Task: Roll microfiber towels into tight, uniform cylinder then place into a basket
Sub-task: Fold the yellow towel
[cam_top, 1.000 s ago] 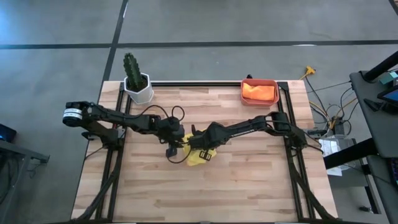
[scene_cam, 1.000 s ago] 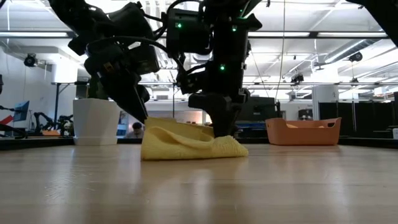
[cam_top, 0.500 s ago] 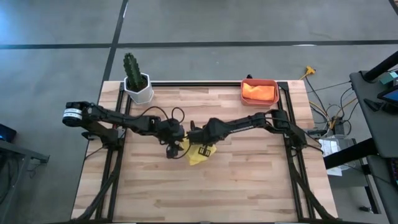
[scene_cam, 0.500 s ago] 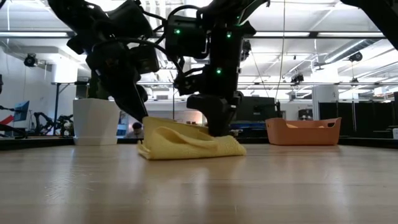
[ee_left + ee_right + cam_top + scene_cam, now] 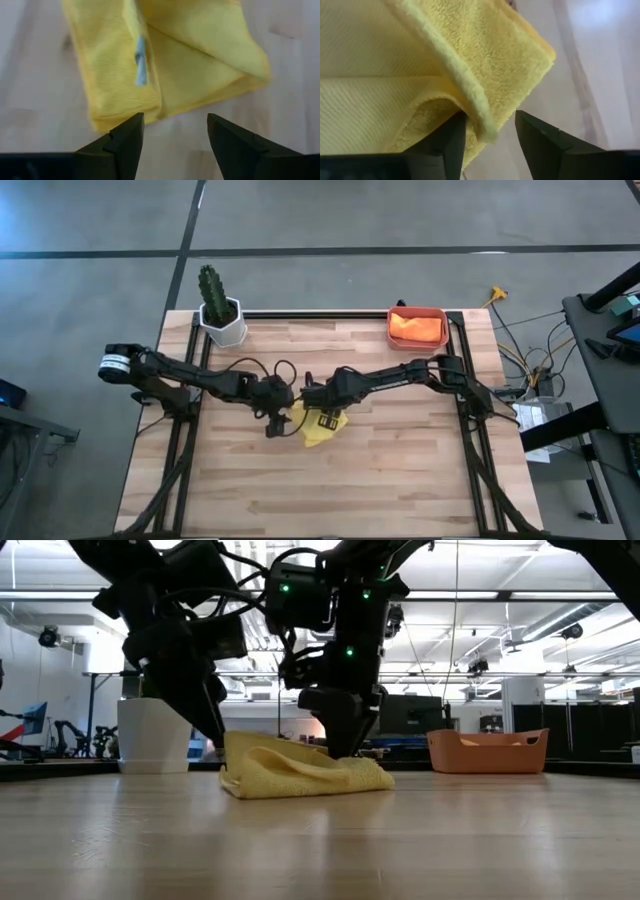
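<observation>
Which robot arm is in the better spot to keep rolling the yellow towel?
Probably the right. Its end effector already has a fold of the soft yellow microfiber towel between its open fingers. The left end effector is open, with only bare wooden table between its fingers.

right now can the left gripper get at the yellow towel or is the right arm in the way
Probably yes. The left gripper is open just short of the yellow towel, with bare wood table between its fingers. The right gripper works a different fold of the towel and does not block that edge.
</observation>
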Robot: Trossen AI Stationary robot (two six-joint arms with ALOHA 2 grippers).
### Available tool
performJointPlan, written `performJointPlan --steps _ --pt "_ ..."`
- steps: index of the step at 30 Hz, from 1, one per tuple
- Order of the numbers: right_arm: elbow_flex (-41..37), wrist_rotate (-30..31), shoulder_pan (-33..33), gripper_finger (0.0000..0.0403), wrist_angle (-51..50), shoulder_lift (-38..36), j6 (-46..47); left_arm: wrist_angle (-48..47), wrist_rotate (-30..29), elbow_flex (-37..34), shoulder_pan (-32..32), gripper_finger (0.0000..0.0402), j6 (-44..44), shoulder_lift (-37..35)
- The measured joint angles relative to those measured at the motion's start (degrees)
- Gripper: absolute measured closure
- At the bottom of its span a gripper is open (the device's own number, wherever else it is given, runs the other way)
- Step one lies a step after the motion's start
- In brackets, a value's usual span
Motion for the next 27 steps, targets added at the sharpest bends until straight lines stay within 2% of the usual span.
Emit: performJointPlan --steps 3,10,18,22,25,27 --pt "0.04 0.05 -0.07 0.0229 -0.24 -0.65 0.61 -0.99 -2.01 0.0 0.0 0.02 0.44 -0.42" --pt "0.04 1.51 -0.12 0.0216 -0.47 -2.98 3.52 -1.23 -1.95 0.0 -0.31 0.02 0.04 -0.44" --pt "-0.02 0.93 -2.4 0.0216 3.69 -6.61 7.8 -1.86 -0.38 0.09 -0.43 0.02 -4.27 -0.46" --pt "0.09 -0.47 -3.93 0.0215 0.74 -7.69 7.15 -1.86 2.12 1.3 -1.24 0.02 -6.49 -1.37" --pt "0.04 -0.9 -4.22 0.0215 -2.45 -9.66 4.99 0.78 3.59 2.03 -2.3 0.02 -6.17 -3.2" --pt "-0.09 -3.21 -4.2 0.0215 -3.09 -12.04 2.58 7.46 5.77 2.02 -2.94 0.02 -5.93 -4.2"
